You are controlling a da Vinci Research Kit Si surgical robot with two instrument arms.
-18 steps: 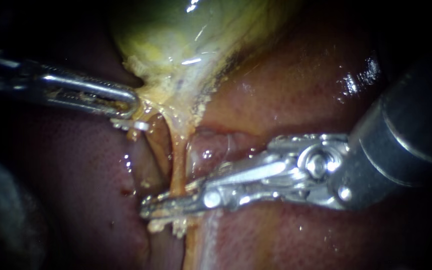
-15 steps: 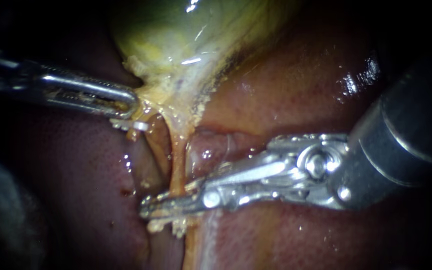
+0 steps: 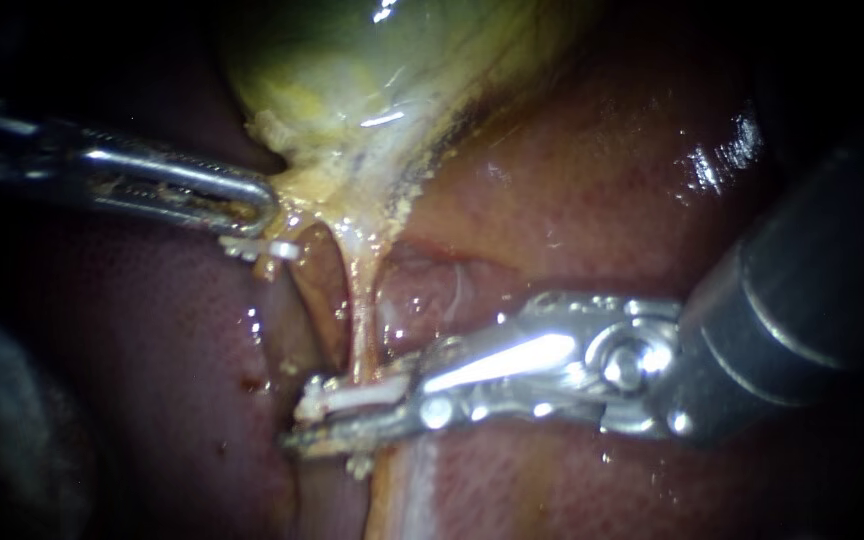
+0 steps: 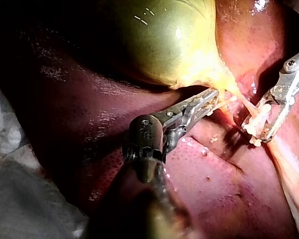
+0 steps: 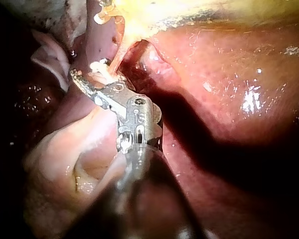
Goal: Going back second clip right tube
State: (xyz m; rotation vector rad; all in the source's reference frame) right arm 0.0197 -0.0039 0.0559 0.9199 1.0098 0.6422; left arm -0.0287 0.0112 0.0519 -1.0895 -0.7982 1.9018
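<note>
Closest to the endoscope, the dark shaft of my right instrument [image 3: 337,418] comes in from the right and crosses low over the liver [image 3: 602,180]; its bright hinge lies just ahead of the shaft, and the two slim jaws reach on to the foot of the right tube [image 3: 360,310]. Those jaws are released; a gap shows between them, and in that gap lies a white clip [image 3: 352,400], set crosswise on the tube where the tube meets the liver bed; I cannot tell whether either jaw touches the clip. The left wrist view shows the same jaws [image 4: 261,127] spread in a narrow V with the white clip [image 4: 256,122] between them; in the right wrist view the clip [image 5: 102,74] sits just beside the upper jaw of that instrument [image 5: 87,84].

Further back, the tube rises as a thin pale-yellow strand to the gallbladder's neck; just beside it, toward my left instrument, a smaller clip [image 3: 277,249] shows white on a darker strand. My left instrument [image 3: 257,205] comes in from the left, its jaws clenched on the yellowish tissue at the neck of the gallbladder [image 3: 352,80]; its own wrist view shows the tip [image 4: 212,99] pressed into that tissue. Furthest away, the green-yellow gallbladder swells upward, with glistening red-brown liver on both sides.
</note>
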